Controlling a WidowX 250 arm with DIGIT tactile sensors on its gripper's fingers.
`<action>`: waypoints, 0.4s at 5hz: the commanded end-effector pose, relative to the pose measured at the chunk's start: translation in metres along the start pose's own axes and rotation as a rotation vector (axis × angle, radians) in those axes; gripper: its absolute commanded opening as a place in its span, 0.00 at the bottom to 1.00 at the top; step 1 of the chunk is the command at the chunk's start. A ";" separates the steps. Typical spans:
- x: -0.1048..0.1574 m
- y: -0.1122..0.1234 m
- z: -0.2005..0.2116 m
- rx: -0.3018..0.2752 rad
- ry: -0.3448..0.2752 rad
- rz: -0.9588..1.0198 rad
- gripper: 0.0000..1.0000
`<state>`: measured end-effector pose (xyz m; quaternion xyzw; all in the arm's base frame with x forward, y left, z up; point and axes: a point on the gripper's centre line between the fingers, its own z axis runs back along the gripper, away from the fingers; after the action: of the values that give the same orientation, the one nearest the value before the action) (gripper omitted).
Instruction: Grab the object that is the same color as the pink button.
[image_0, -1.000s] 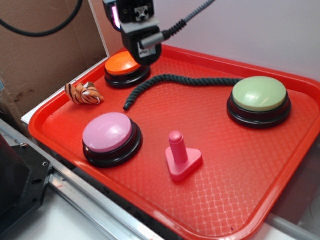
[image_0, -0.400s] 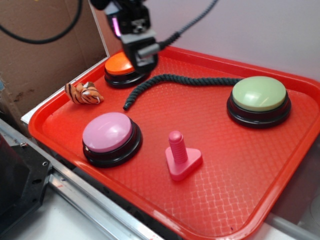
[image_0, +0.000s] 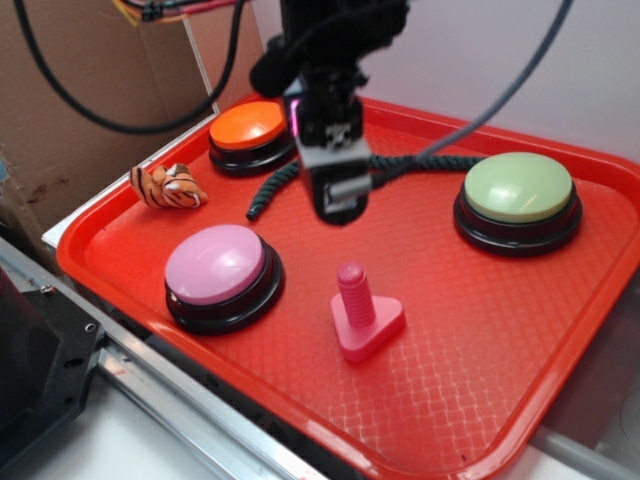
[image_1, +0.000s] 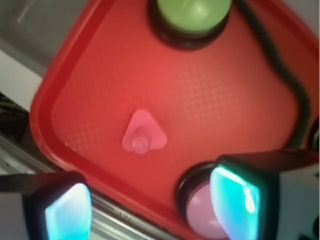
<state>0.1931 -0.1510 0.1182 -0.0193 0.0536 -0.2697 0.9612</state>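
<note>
My end effector hangs above the red tray, fingers spread wide, gripping nothing. The pink bolt stands upright on the tray, right of the pink button, untouched. Dark rope lies behind, between the orange button and the green button.

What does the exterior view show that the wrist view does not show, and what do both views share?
Only the exterior view shows the orange button, the toy tiger beside the tray's edge, and the robot arm above the tray.

Only the wrist view shows the two fingers of the gripper from close up, standing apart with the pink bolt seen between them.

Both show the red tray, the pink bolt, the pink button, the green button and the dark rope.
</note>
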 end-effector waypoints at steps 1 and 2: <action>0.000 0.015 -0.033 -0.052 0.011 -0.013 1.00; 0.020 0.007 -0.050 -0.032 0.018 -0.097 1.00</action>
<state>0.2054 -0.1489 0.0556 -0.0302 0.0933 -0.2996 0.9490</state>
